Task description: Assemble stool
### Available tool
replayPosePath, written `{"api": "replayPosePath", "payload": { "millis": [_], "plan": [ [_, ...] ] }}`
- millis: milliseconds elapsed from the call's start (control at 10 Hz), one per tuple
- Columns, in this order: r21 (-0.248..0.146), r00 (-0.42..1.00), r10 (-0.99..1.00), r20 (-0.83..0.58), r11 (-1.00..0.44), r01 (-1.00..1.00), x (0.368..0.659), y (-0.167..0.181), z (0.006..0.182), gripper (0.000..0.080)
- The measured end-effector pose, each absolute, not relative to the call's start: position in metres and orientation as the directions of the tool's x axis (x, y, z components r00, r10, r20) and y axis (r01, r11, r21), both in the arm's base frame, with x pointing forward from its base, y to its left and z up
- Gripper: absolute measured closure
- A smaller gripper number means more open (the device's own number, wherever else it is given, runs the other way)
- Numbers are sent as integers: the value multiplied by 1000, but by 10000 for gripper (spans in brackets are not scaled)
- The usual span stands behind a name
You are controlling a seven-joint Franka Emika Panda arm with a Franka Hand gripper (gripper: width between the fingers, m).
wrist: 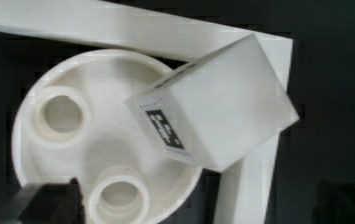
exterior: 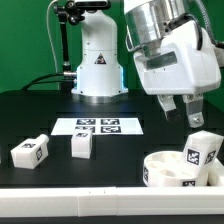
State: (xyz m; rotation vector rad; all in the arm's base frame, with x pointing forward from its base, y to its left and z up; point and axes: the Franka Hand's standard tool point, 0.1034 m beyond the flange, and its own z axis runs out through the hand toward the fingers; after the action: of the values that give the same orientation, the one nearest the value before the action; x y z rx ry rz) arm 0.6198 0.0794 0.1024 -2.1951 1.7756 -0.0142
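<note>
The round white seat [exterior: 165,170] lies at the front of the exterior view's right, with its holes facing up. One white leg [exterior: 201,152] with a tag stands in it at the right edge. In the wrist view this leg [wrist: 218,105] fills the middle, over the seat [wrist: 67,85]. Two more legs [exterior: 30,152] [exterior: 82,145] lie on the black table at the exterior view's left. My gripper [exterior: 181,112] hangs open and empty above the seat and the standing leg, touching neither. Its dark fingertips [wrist: 49,198] show only faintly in the wrist view.
The marker board [exterior: 98,126] lies flat behind the loose legs, in front of the arm's white base [exterior: 98,65]. A white L-shaped rail [wrist: 156,35] runs round the seat's near side and corner.
</note>
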Motion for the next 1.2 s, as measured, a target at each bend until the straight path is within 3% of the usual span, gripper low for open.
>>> {"api": "replayPosePath", "payload": {
  "millis": [100,300,400,900,1200],
  "plan": [
    [-252,416,-901,-125,-377,-891,618,75,101,150],
    [-221,740,-673,-5,-721,-657,621,66,104,150],
    [-204,813,-582,16,-798,-568,620,66,104,150],
    [-172,950,-304,67,-942,-289,616,60,96,150],
    [-75,966,-234,112,-971,-226,604,22,84,150]
  ]
}}
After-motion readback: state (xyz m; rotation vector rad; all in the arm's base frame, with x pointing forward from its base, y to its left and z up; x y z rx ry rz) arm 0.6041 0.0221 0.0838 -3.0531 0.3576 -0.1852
